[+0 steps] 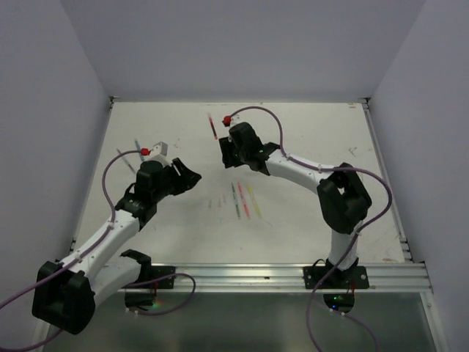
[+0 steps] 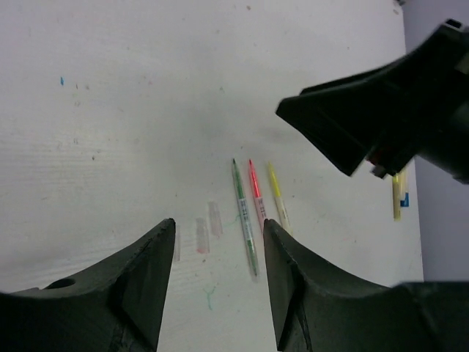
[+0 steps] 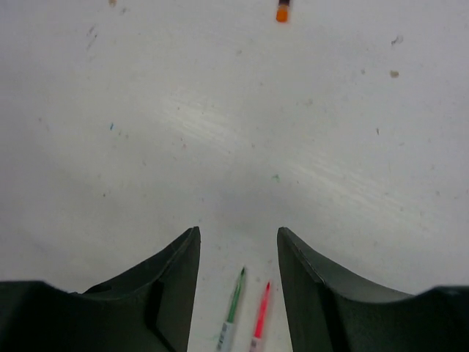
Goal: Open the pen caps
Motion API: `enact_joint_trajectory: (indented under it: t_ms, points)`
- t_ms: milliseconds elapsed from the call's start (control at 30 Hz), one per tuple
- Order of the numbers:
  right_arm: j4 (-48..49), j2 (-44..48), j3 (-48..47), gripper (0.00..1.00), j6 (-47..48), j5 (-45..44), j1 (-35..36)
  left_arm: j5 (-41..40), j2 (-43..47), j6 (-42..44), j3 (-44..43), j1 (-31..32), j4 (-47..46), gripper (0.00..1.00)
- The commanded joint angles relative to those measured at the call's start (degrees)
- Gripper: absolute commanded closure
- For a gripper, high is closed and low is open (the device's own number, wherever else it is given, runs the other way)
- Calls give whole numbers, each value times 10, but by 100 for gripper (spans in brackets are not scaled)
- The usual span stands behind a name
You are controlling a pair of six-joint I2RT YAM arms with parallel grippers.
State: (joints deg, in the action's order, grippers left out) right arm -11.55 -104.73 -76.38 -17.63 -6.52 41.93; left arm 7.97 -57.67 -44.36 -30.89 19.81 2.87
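Three uncapped pens lie side by side mid-table: green [image 1: 234, 196], pink [image 1: 244, 202] and yellow [image 1: 251, 195]. In the left wrist view they are the green pen [image 2: 244, 220], the pink pen [image 2: 256, 192] and the yellow pen [image 2: 276, 192]. Pale see-through pen caps [image 2: 215, 218] lie loose just left of them. My left gripper [image 1: 192, 178] [image 2: 218, 224] is open and empty, above the table left of the pens. My right gripper [image 1: 224, 155] [image 3: 238, 233] is open and empty, beyond the pens. The green pen's tip [image 3: 236, 290] and the pink pen's tip [image 3: 261, 304] show between its fingers.
A dark red pen [image 1: 212, 126] lies far back near the right wrist, and its orange end [image 3: 282, 11] shows in the right wrist view. A blue pen [image 1: 138, 145] lies at the far left. A yellow stick [image 2: 396, 194] lies right of the pens. Walls [image 1: 66, 110] enclose the table.
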Motion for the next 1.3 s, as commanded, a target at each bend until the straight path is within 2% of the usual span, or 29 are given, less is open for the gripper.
enact_joint_trajectory:
  t_ms: [0,133,200,533,733,967,1267]
  points:
    - [6,-84,-89,50,40,-17,-5,-47,31,6,-6,-9,-14,45]
    - [-10,-181,-225,50,67,-44,-5,-71,58,19,-14,-11,-9,43]
    - [-11,-231,-263,49,85,-53,-5,-76,70,21,-2,-11,-19,42]
    - [-46,-386,-495,45,135,-67,-18,-64,83,16,51,-13,-96,41]
    - [-61,-446,-562,42,134,-70,-32,-49,64,18,51,-14,-121,41]
    - [-78,-499,-636,41,147,-52,-38,-54,85,18,54,-16,-119,41]
    - [-99,-536,-685,48,124,3,-48,-53,101,20,45,-21,-111,39]
